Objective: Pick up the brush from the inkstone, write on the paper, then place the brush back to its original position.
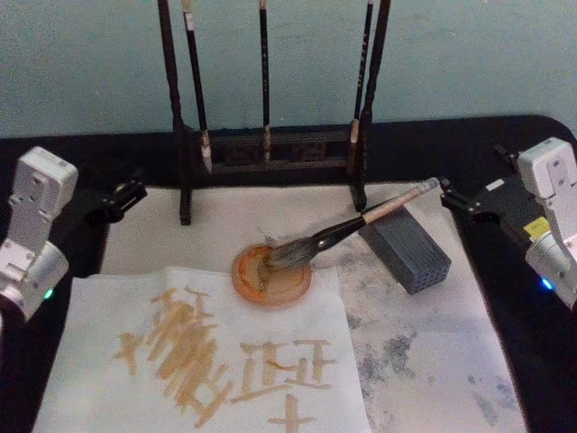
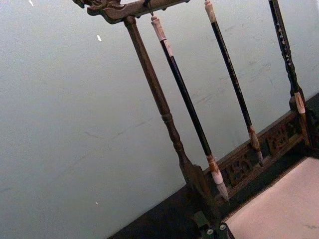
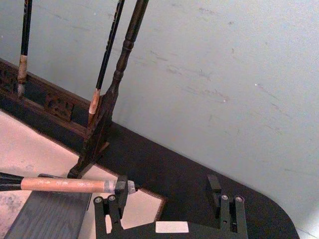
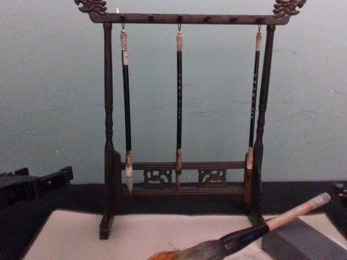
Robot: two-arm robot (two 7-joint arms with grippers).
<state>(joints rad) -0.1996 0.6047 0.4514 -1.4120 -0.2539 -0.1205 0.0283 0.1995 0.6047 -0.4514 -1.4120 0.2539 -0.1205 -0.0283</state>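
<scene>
Head view, brush: the brush is lying at a slant, its bristles resting in the orange inkstone and its pale handle leaning on a grey block.
Head view, paper: the paper is lying flat at the near left on a larger cream sheet. It is carrying orange strokes, and the inkstone is sitting at its far edge.
Head view, left gripper: the left gripper is hovering left of the wooden rack, well apart from the brush; it stands wide open.
Head view, right gripper: the right gripper is hovering just beside the brush's handle end.
Left wrist view, rack: three thin brushes are hanging from the rack's top bar.
Right wrist view, right gripper: its jaws are standing wide and holding nothing. The handle end is lying by one finger, outside the gap.
Chest view, brush: it is slanting across the lower right, bristles low and pale end raised, in front of the rack.
</scene>
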